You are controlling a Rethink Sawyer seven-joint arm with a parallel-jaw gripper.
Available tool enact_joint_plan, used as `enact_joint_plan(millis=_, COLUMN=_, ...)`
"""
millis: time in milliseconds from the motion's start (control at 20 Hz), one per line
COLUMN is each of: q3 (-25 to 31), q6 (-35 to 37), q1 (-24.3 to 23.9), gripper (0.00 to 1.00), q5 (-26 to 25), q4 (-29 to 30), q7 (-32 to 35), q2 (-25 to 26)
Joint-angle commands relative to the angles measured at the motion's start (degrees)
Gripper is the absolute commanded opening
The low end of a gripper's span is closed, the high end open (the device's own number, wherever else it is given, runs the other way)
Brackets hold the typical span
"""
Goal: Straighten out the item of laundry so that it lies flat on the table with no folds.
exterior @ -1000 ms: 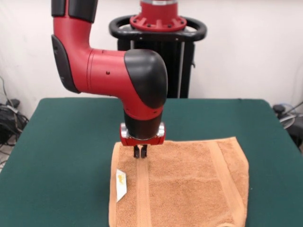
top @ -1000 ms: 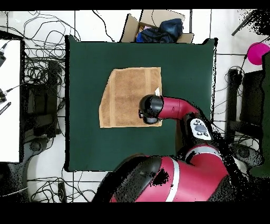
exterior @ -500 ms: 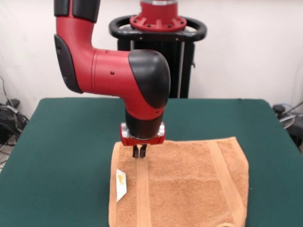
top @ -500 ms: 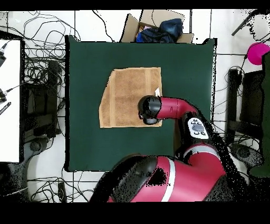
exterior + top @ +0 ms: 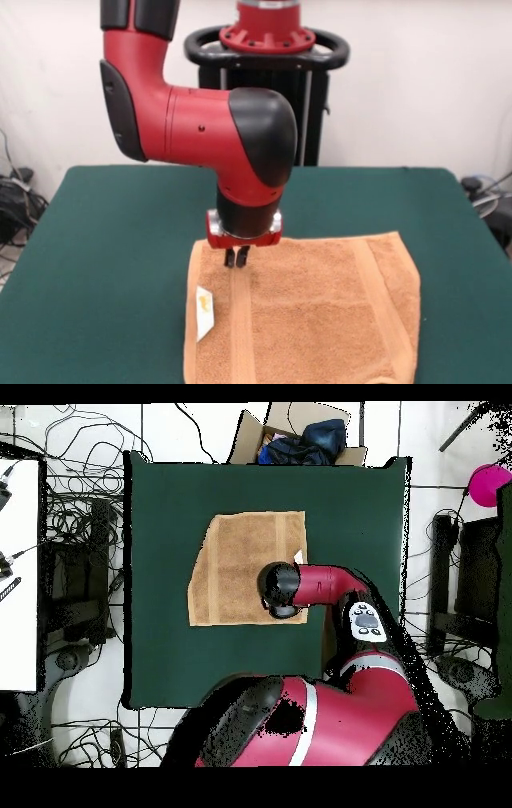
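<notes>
In the front view the near end of the hand towel point(image 5: 308, 312) runs off the picture's bottom edge, so its closest hem and corners cannot be seen. The orange-tan terry lies spread on the dark green worktop point(image 5: 104, 264), toward the camera's side and a little right of centre. A small white tag point(image 5: 205, 312) sticks out at its left edge, and two woven band stripes run lengthwise, one near each side. The right edge slants and looks slightly uneven; whether a fold remains at the cut-off end cannot be told.

The claw point(image 5: 237, 258) stands on the left stripe just inside the towel's far edge, its two dark fingertips drawn close together with almost no gap, tips at the cloth. Whether they pinch any terry is too small to make out. Above it the red and black wrist points down at a slight tilt, and the arm bends left and up out of the picture. Behind stands the black pedestal point(image 5: 268, 88) with its looped handle.

From overhead the arm point(image 5: 325, 589) hides part of the towel and the claw itself. Beyond the worktop's far side sits an open cardboard box point(image 5: 295, 439) holding dark cloth, and cables lie around on the floor.
</notes>
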Motion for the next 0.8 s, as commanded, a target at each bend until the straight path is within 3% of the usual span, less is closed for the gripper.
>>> enact_joint_plan(millis=50, q3=-2.28, q6=2.76, q1=1.72, gripper=0.00, q5=-4.34, q4=-3.62, q7=3.52, q2=8.11)
enact_joint_plan(millis=800, q3=-6.80, q6=9.91, q1=4.48, gripper=0.00, q5=-6.75, q4=-10.53, q7=2.33, q2=12.05)
